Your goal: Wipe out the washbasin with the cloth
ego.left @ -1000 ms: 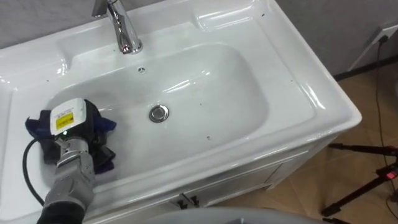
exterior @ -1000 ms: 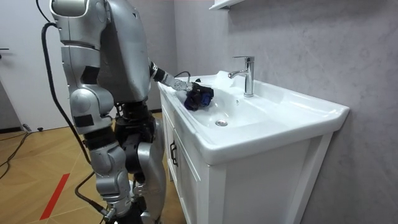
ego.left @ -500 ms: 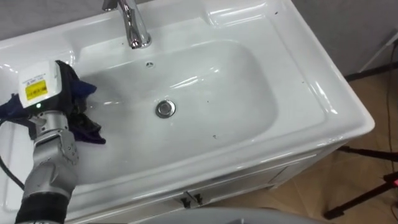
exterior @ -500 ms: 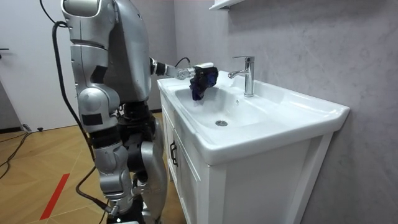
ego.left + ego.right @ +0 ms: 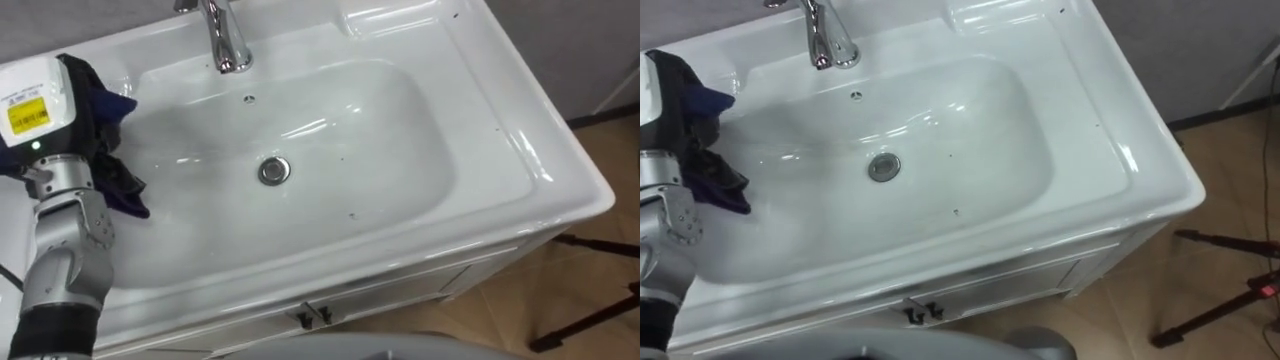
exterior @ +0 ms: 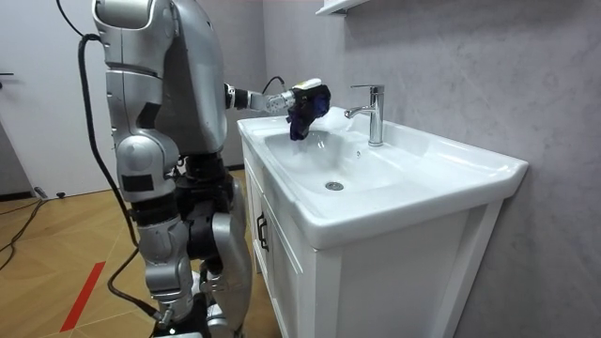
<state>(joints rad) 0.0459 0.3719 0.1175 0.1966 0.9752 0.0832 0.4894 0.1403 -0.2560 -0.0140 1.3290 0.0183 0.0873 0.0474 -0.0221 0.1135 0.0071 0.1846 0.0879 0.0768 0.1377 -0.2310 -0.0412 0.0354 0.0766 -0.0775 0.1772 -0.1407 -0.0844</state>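
The white basin [image 5: 545, 175] is set in a cabinet top, with a chrome drain [image 5: 273, 171] in the middle of its bowl and a chrome tap [image 5: 226, 45] at the back. My left hand [image 5: 38, 108] is raised over the basin's left rim, and a dark blue cloth [image 5: 108, 112] is bunched in its fingers. The cloth hangs down from the hand above the bowl's left side. In the room view the left hand [image 6: 306, 91] is held out level with the tap [image 6: 374, 113], the cloth [image 6: 300, 120] dangling clear of the bowl.
I stand upright at the cabinet's front. Its doors carry small handles [image 5: 312, 317]. A wooden floor [image 5: 600, 290] lies to the right, with black tripod legs [image 5: 605, 245] on it. A grey wall rises behind the tap.
My left hand has lifted the cloth up off the bowl's left side, back toward the tap. My torso has moved slightly toward the basin, and the eye views have shifted.
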